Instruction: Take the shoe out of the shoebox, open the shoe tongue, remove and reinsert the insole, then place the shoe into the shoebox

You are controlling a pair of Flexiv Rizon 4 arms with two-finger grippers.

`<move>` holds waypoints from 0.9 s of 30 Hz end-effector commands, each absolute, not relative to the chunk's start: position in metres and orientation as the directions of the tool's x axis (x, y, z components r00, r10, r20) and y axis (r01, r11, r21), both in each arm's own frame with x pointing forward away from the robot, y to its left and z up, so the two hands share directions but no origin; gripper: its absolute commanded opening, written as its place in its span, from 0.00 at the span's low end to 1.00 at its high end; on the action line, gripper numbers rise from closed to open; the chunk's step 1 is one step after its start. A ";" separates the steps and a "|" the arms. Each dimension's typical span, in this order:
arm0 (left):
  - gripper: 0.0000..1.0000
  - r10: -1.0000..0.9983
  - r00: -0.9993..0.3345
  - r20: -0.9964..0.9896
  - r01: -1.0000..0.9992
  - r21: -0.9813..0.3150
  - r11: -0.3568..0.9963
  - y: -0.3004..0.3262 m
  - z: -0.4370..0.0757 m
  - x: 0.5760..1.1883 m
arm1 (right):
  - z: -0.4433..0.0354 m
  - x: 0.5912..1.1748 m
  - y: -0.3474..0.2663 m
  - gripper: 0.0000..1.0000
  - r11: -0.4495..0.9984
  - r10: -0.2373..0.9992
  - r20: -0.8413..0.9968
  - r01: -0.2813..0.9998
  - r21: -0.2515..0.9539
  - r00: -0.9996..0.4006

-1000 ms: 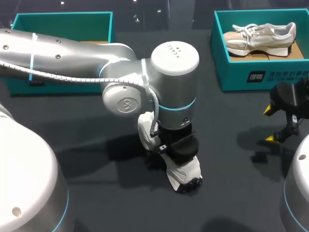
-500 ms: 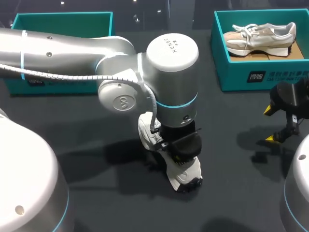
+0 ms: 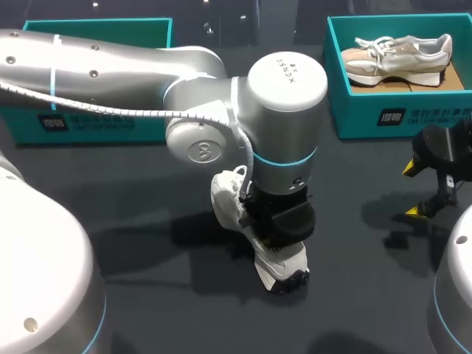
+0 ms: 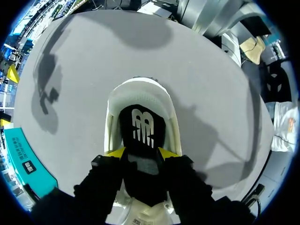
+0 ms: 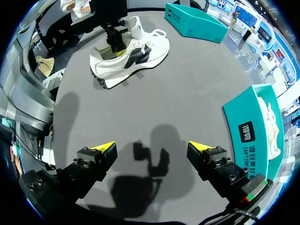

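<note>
Your left gripper [image 4: 141, 153] is clamped on the black tongue [image 4: 142, 124] of the white shoe [image 3: 284, 262], which lies on the table [image 3: 169, 295] between the shoeboxes. Your right gripper [image 5: 151, 146] hangs with its fingers apart.

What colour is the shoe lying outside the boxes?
The shoe is white with black side marks; right wrist view shows it best.

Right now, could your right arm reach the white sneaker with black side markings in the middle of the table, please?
Probably yes, its side: bare table lies between the open right gripper and the white sneaker. The left gripper, shut on its black tongue, blocks the top.
</note>
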State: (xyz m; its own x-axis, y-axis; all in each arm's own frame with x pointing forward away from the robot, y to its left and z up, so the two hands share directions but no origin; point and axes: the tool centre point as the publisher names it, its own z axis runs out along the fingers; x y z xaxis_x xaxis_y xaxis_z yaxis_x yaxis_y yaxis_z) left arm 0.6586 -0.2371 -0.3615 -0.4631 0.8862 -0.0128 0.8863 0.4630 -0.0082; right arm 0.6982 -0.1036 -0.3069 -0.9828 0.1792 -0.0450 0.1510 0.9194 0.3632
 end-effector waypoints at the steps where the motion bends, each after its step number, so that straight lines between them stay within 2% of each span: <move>1: 0.47 0.882 -0.471 -0.019 0.882 -0.001 0.471 -0.227 -0.361 0.660 | -0.307 0.697 -0.103 1.00 0.921 0.181 -0.047 0.152 0.359 -0.982; 3: 0.52 0.880 -0.475 -0.019 0.880 0.000 0.475 -0.224 -0.361 0.661 | -0.307 0.697 -0.103 1.00 0.921 0.181 -0.047 0.152 0.359 -0.982; 5: 0.71 0.876 -0.481 -0.022 0.877 0.004 0.481 -0.220 -0.362 0.662 | -0.307 0.697 -0.103 1.00 0.921 0.181 -0.047 0.152 0.359 -0.982; 8: 0.84 0.871 -0.489 -0.035 0.872 -0.001 0.490 -0.218 -0.362 0.666 | -0.307 0.697 -0.103 1.00 0.921 0.181 -0.047 0.152 0.359 -0.982; 9: 0.92 0.870 -0.491 -0.039 0.871 -0.003 0.491 -0.217 -0.362 0.667 | -0.307 0.697 -0.103 1.00 0.921 0.181 -0.047 0.152 0.359 -0.982; 16: 1.00 0.879 -0.470 -0.080 0.883 -0.029 0.469 -0.216 -0.358 0.671 | -0.307 0.697 -0.103 1.00 0.921 0.181 -0.047 0.152 0.359 -0.982; 27: 1.00 0.887 -0.447 -0.120 0.895 -0.083 0.439 -0.210 -0.350 0.682 | -0.307 0.697 -0.103 1.00 0.921 0.181 -0.047 0.152 0.359 -0.982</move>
State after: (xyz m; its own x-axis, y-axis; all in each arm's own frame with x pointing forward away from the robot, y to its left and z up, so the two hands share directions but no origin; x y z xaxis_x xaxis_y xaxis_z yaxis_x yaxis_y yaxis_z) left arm 0.6770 -0.2208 -0.3505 -0.4517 0.8857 -0.1071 0.8922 0.4477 -0.0600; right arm 0.6982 -0.1036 -0.3069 -0.9828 0.1792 -0.0450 0.1510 0.9194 0.3632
